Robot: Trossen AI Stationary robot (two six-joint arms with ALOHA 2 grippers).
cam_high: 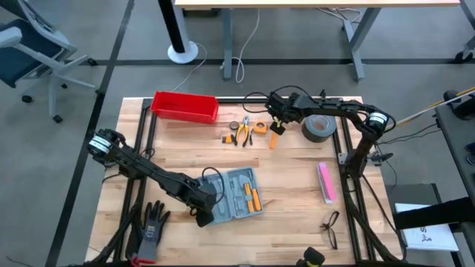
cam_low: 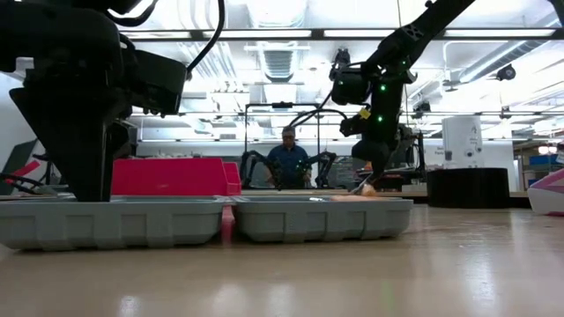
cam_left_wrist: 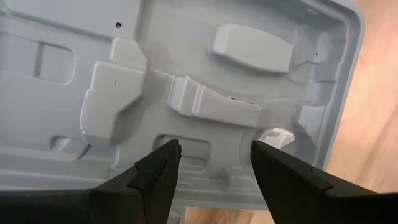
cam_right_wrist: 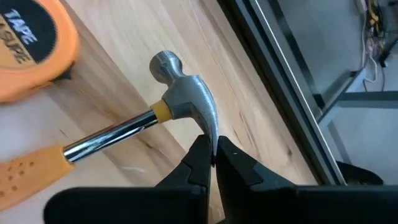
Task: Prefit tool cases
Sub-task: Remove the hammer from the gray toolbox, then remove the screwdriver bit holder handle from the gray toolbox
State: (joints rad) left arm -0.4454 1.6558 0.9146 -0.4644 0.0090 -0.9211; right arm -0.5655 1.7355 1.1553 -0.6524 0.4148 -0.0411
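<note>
Tool case lies open flat on the table, front centre. Left pincer hovers over its empty half, jaws wide, probably steadying the case for loading. Right pincer at the table's far side, jaws shut on the hammer head's claw, beside the tape measure.

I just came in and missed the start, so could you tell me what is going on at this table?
The robot is fitting tools into an open grey-blue plastic hinged tool case lying flat at the table's near middle. The left gripper hovers open over the case's empty moulded half. The right gripper, at the far side, is shut on the claw of a small steel hammer with an orange grip, which lies beside an orange tape measure. Some orange-handled tools already sit in the case.
</note>
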